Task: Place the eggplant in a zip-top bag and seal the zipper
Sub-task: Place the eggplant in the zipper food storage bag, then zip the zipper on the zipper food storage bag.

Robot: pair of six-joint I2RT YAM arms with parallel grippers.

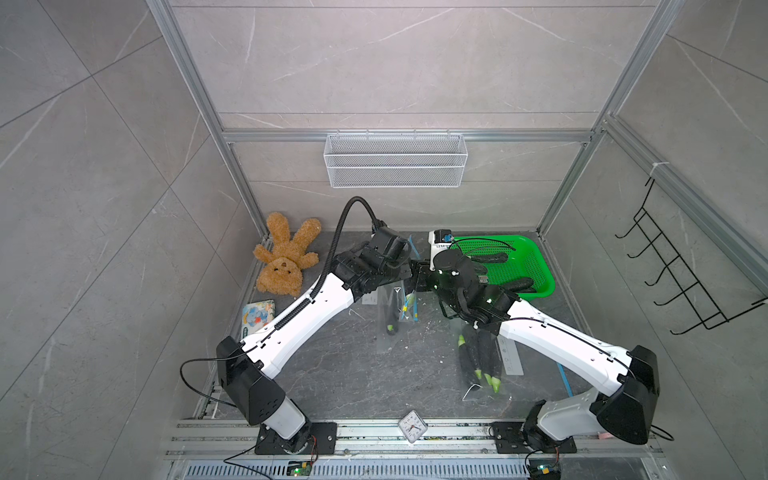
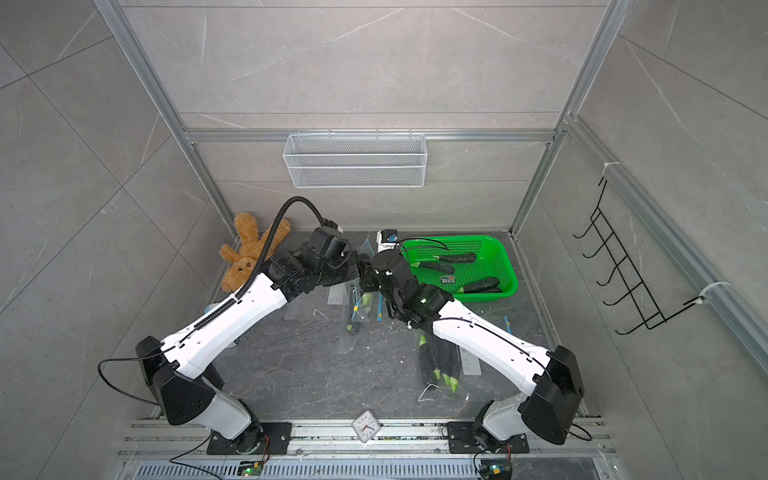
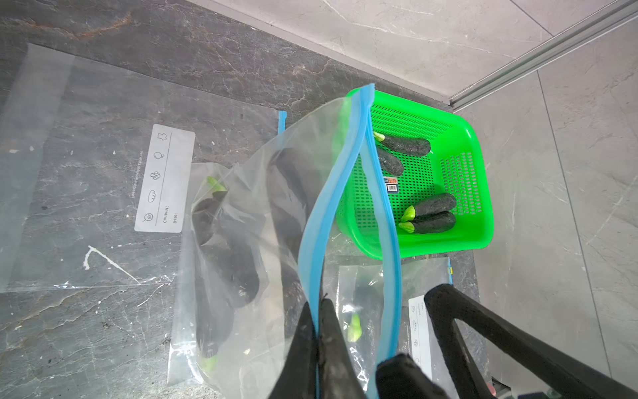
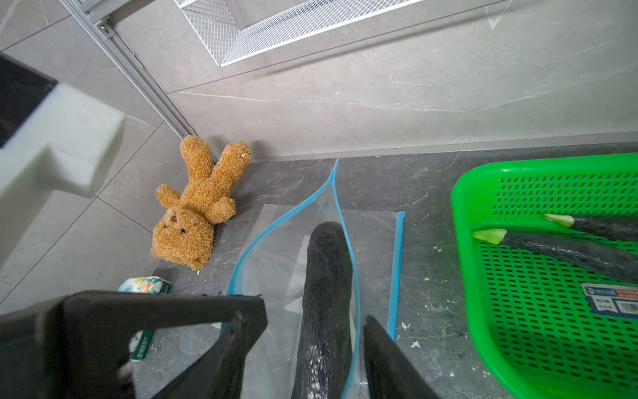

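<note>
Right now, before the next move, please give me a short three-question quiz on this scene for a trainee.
1. True or false: the left tool pinches the blue zipper strip.
2. How many eggplants lie in the green basket?
3. The eggplant between the right tool's open jaws is: A) inside the zip-top bag; B) in the green basket; C) held by the left tool.
Key: 1 true; 2 four; 3 A.

Left claw [image 3: 316,307] tight; right claw [image 4: 305,319] wide apart
</note>
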